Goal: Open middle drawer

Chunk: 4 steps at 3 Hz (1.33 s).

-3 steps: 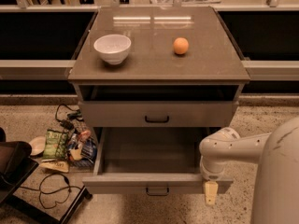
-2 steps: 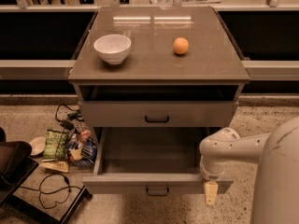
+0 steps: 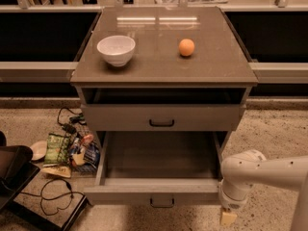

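The middle drawer (image 3: 161,190) is pulled far out of the grey cabinet and shows a plain grey, empty interior. Its small black bar handle (image 3: 161,202) faces the front. My gripper (image 3: 228,217) hangs from the white arm (image 3: 250,170) at the lower right, just off the drawer's front right corner and a little below its front panel. It is apart from the handle. The drawer above (image 3: 161,117) stands slightly out, with a dark gap under the countertop. The lowest drawer is hidden beneath the open one.
A white bowl (image 3: 116,49) and an orange (image 3: 186,47) sit on the cabinet top (image 3: 163,69). Snack packets and cables (image 3: 67,150) lie on the floor at the left, with a dark case (image 3: 14,174) at the far left. Grey rails run behind.
The arm and gripper have shifted to the right and nearer the front. The middle drawer's front sits slightly farther out than before.
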### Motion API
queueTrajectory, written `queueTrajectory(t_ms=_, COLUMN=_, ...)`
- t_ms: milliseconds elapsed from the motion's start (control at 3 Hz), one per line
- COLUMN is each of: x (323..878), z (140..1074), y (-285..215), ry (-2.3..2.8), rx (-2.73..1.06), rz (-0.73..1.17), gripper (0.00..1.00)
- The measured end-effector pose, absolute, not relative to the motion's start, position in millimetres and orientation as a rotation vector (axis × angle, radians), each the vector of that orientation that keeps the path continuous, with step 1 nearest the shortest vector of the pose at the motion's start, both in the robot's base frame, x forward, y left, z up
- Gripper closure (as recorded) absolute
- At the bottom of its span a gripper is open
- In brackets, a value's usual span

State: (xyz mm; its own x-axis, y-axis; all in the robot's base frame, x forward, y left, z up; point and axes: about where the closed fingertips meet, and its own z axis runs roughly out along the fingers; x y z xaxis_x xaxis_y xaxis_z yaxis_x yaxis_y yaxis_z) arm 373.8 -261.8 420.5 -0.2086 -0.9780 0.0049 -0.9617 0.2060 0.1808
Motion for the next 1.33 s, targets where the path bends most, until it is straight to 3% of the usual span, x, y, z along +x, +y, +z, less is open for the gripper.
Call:
queueTrajectory(t_ms=667, x=373.2, z=423.2, y=-261.6, ry=-2.343, rx=1.896, rz=-0.209, gripper=0.95)
queueTrajectory(t_ms=1333, x=373.2, z=424.7, y=-261.6, ry=-2.343, rx=1.896, rz=-0.209, gripper=1.0)
